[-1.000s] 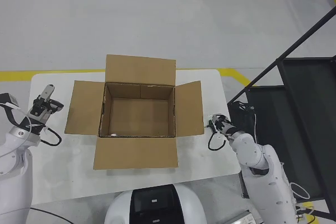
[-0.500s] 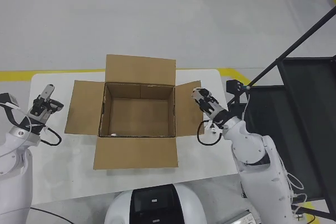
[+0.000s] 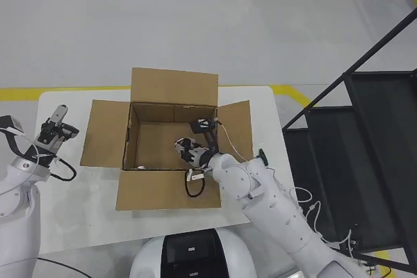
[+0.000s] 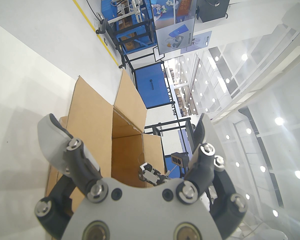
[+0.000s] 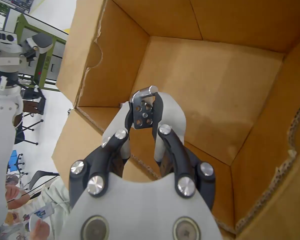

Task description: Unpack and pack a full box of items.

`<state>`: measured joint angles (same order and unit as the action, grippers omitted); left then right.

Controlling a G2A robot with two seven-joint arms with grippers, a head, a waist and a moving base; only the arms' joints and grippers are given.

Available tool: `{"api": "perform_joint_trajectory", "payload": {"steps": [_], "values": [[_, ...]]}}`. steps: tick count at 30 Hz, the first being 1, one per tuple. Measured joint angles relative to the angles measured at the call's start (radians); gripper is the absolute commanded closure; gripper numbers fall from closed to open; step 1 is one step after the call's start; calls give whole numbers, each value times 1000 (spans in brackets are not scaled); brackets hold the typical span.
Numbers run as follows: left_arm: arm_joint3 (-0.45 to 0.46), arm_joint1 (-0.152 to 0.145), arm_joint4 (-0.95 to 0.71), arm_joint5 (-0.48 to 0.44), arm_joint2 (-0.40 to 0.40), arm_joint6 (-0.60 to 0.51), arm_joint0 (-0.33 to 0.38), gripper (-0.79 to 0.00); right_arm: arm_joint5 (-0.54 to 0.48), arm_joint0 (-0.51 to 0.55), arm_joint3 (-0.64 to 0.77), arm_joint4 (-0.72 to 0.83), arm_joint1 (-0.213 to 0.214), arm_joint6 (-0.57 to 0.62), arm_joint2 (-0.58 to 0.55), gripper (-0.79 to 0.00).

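I swung right gripper point(image 3: 183, 145) from 3 o'clock into box point(image 3: 174, 87), pinching metal plate point(image 5: 143, 113); left gripper point(image 3: 55, 119), 9 o'clock, wide.

Robotics lab in an industrial hall: yellow painted floor line point(image 3: 55, 90), blue metal storage racks point(image 4: 137, 42), large wall display screen point(image 4: 175, 8) far beyond left gripper point(image 4: 126, 123), high ceiling spotlights point(image 4: 279, 121).
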<state>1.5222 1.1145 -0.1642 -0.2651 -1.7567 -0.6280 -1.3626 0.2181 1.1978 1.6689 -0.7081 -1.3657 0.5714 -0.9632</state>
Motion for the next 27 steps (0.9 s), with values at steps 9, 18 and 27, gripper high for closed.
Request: {"api": "perform_joint_trajectory", "payload": {"steps": [9, 18, 27], "values": [[0, 0, 0, 0, 0, 0, 0, -785, -62, 10, 68, 123, 3, -37, -87, -785], [0, 0, 0, 0, 0, 0, 0, -785, -177, 167, 304, 254, 54, 83, -395, -785], [0, 0, 0, 0, 0, 0, 0, -785, -119, 343, 373, -41, 88, -22, -671, -785]]}}
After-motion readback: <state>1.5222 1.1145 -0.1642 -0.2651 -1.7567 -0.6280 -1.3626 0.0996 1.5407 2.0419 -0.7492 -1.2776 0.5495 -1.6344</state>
